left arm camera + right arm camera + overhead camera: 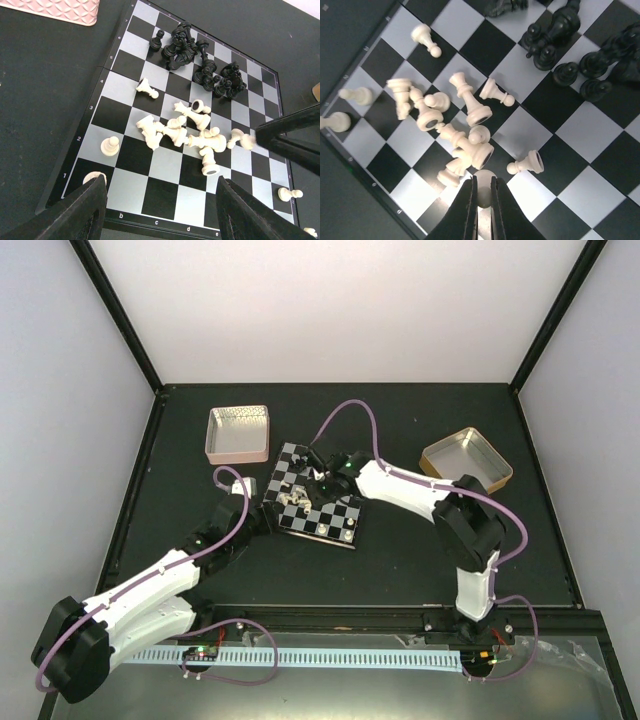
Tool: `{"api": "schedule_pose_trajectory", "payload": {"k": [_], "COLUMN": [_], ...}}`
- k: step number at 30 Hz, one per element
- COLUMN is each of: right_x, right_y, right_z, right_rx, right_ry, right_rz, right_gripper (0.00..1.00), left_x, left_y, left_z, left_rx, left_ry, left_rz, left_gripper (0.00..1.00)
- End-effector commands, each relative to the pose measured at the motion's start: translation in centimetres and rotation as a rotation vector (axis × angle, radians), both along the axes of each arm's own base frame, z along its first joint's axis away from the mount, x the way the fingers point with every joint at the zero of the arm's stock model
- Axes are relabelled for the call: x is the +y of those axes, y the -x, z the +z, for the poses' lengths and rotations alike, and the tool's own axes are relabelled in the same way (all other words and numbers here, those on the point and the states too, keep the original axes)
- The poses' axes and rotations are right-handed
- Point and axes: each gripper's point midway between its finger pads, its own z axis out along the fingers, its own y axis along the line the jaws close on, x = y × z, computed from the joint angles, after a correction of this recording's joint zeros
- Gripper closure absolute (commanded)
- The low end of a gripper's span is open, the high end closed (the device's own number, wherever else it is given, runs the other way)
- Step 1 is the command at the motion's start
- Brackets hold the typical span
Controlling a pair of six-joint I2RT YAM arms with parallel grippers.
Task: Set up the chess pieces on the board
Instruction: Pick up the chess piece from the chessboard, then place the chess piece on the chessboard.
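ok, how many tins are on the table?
2. A pink tin sits just beyond the left corner of the board; a gold tin sits farther right, apart from the board. No others visible.

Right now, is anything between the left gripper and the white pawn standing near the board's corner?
No. The open left gripper hangs at the board's near edge; only bare squares lie between it and the white pawn. Another white piece sits aside.

A black table [420, 560] is enclosed by plain white walls [330, 300]. On the table's far left part sits an open square pink tin [236, 454] with a silvery inside. An open gold tin [492, 477] sits on its far right part, turned at an angle. A white slotted cable duct [330, 655] runs along the table's near edge.
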Motion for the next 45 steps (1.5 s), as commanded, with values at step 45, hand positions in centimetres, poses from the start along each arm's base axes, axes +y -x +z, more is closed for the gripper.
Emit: {"api": "schedule_pose_trajectory", "payload": {"k": [45], "right_x": [-5.2], "right_y": [4.9], "right_z": [-3.7], "right_rx": [0.103], "right_ry": [0.126], "right_rz": [0.005], "right_gripper": [0.94], "left_x": [-0.2], "left_y": [-1.1], "left_z": [1.7], "left_rx": [-0.027], "left_ry": [0.014], "left_rz": [0.02], "left_gripper": [0.39]}}
